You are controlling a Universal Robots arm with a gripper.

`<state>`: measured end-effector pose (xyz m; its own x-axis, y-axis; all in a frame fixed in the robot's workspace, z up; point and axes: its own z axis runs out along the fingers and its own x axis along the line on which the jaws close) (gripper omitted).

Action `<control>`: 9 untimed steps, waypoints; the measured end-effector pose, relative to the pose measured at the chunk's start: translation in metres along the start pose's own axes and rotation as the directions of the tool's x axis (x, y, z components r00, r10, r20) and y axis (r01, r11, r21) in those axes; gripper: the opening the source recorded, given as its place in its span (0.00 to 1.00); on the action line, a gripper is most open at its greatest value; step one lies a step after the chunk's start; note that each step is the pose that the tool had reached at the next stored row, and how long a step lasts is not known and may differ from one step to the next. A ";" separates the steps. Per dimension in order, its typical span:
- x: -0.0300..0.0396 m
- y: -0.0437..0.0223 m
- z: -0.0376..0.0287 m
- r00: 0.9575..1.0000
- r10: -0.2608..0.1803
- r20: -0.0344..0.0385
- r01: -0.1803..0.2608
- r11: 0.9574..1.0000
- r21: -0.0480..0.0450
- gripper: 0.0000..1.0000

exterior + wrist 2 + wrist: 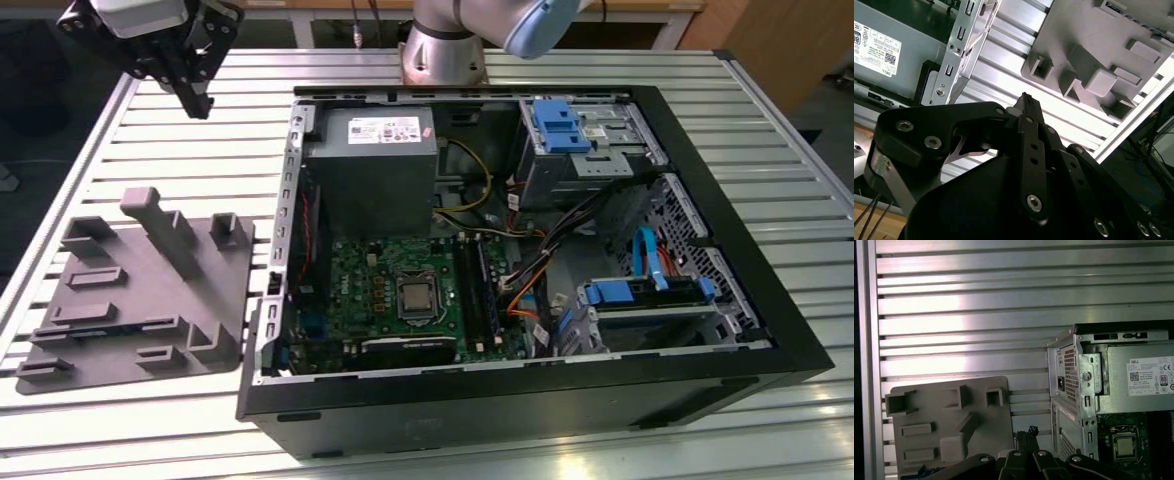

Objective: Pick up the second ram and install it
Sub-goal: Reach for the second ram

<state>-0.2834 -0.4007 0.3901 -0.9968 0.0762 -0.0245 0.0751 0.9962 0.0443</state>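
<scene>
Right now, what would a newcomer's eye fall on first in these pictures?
The open black computer case lying on the slatted table draws the eye first, with its green motherboard and blue drive brackets. On the exterior view's left sits a grey moulded fixture, and the tool hangs over the table at that view's upper left.

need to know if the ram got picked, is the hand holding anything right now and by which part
Nothing is held. The hand is shut and empty in both wrist views, above the slatted table.
</scene>
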 end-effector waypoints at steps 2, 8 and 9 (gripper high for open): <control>0.0010 -0.0001 0.0000 1.000 0.000 0.000 0.000 1.000 0.000 0.11; 0.0041 -0.0004 -0.0001 1.000 0.000 0.000 0.000 1.000 0.000 0.11; 0.0044 -0.0005 -0.0001 1.000 0.000 0.000 0.000 1.000 0.000 0.11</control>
<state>-0.2879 -0.4008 0.3901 -0.9968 0.0762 -0.0245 0.0751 0.9962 0.0444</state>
